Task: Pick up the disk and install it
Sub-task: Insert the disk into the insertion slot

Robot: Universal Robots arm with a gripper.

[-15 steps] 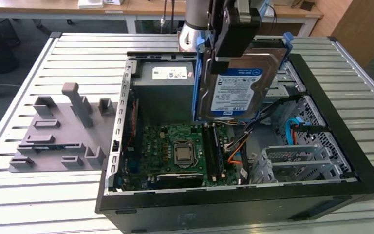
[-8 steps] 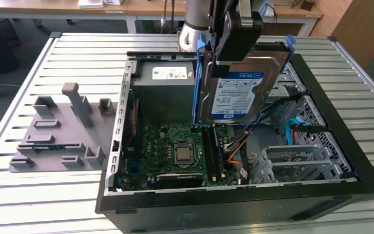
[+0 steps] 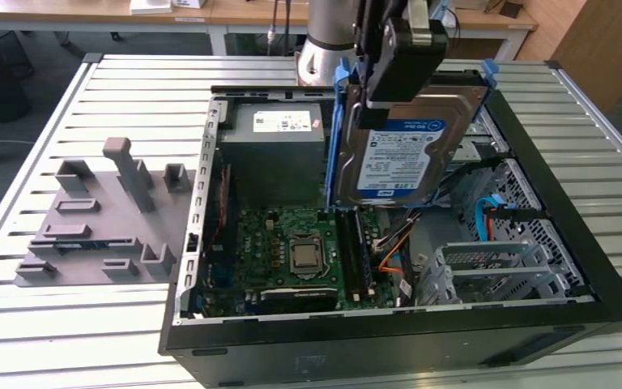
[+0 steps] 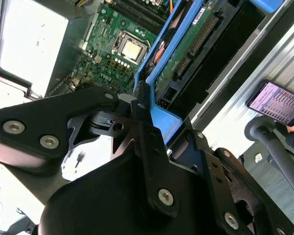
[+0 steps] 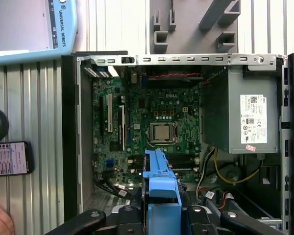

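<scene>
Slatted table [image 3: 62, 336], open computer case [image 3: 398, 344]; disk [image 3: 408, 158] aloft in pincer [image 3: 390, 96].

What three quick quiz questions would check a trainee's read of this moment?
1. True or false: the disk lies flat on the motherboard.
2. The gripper is shut on: A the power supply; B the disk; C a cable.
3. Fill in: in the exterior view, the grey fixture block sits on the computer case's ____ side.
Key: 1 false, it hangs on edge above the open case; 2 B; 3 the view's left.
</scene>
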